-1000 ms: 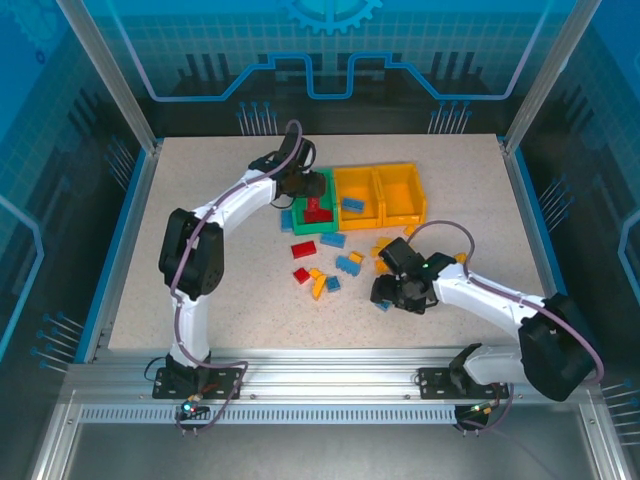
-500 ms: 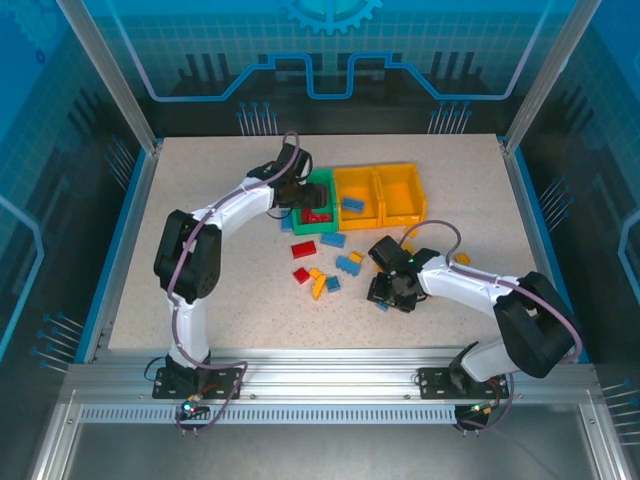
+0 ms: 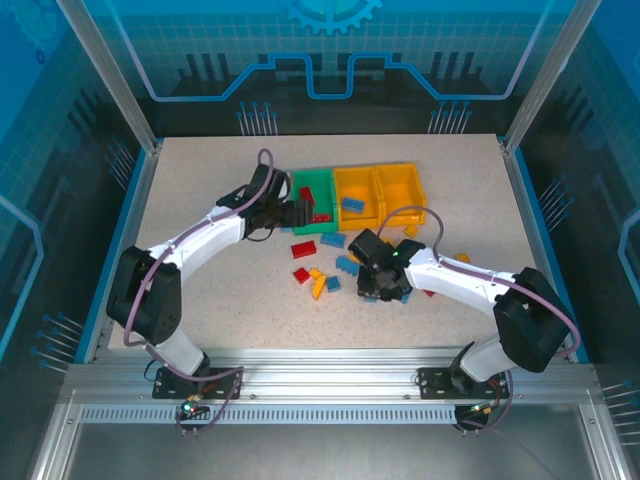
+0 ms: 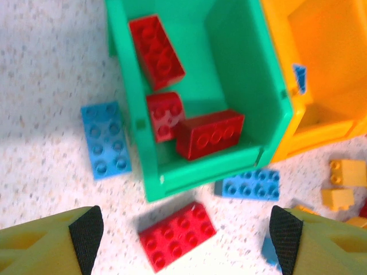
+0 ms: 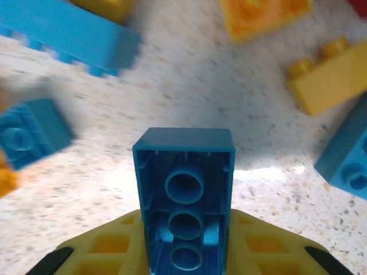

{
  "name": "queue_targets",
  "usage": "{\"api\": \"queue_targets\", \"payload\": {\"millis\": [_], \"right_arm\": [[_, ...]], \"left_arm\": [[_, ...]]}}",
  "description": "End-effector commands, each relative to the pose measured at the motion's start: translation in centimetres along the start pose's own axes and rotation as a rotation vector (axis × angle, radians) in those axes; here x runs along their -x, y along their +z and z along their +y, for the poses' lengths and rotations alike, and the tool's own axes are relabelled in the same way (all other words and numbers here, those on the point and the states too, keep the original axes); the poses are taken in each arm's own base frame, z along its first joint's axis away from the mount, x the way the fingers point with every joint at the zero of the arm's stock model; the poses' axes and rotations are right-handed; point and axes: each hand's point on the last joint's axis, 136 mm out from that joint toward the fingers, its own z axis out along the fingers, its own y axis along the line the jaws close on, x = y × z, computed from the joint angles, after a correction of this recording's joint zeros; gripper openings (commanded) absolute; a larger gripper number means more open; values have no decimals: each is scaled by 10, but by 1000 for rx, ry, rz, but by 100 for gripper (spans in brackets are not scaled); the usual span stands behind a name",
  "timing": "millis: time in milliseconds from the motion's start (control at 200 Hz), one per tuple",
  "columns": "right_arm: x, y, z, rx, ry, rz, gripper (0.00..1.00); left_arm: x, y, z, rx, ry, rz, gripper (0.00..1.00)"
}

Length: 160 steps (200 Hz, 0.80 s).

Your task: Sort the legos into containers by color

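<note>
The green bin [image 4: 212, 169] holds three red legos [image 4: 209, 133]. My left gripper [image 4: 184, 235] hangs open just in front of it, above a loose red lego [image 4: 176, 236] lying on the table between the fingers [image 4: 86, 229]. In the top view the left gripper [image 3: 292, 214] sits at the green bin's [image 3: 312, 176] left front corner. My right gripper [image 5: 184, 255] is shut on a blue lego [image 5: 184, 177], held underside up above the table. In the top view the right gripper [image 3: 375, 280] is among loose legos [image 3: 348, 264], in front of the two orange-yellow bins [image 3: 378, 172].
A blue lego [image 3: 352, 204] lies in the middle bin. Loose bricks lie on the table: blue ones [image 4: 104, 139] [image 4: 248, 184] beside the green bin, yellow ones [image 4: 347, 172] to the right, red and yellow ones [image 3: 318, 285] in front of the bins.
My left gripper has drawn back from over the green bin toward its left front and now stands open. My right gripper has closed on the blue lego.
</note>
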Motion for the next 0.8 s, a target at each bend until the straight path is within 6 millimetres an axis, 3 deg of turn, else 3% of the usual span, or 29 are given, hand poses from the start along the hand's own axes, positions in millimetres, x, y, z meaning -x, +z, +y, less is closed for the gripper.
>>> {"api": "queue_targets", "payload": {"millis": [0, 215, 405, 580, 795], "right_arm": [[31, -31, 5, 12, -60, -95, 27], [125, -50, 25, 44, -175, -228, 26], [200, -24, 31, 49, -172, -213, 24], [235, 4, 38, 22, -188, -187, 24], [256, 36, 33, 13, -156, -135, 28]], "left_arm": [[-24, -2, 5, 5, -12, 32, 81], [-56, 6, 22, 76, -27, 75, 84], [-62, 11, 30, 99, -40, 80, 86], [-56, 18, 42, 151, -52, 102, 87], [-41, 21, 57, 162, -124, 100, 87]]}}
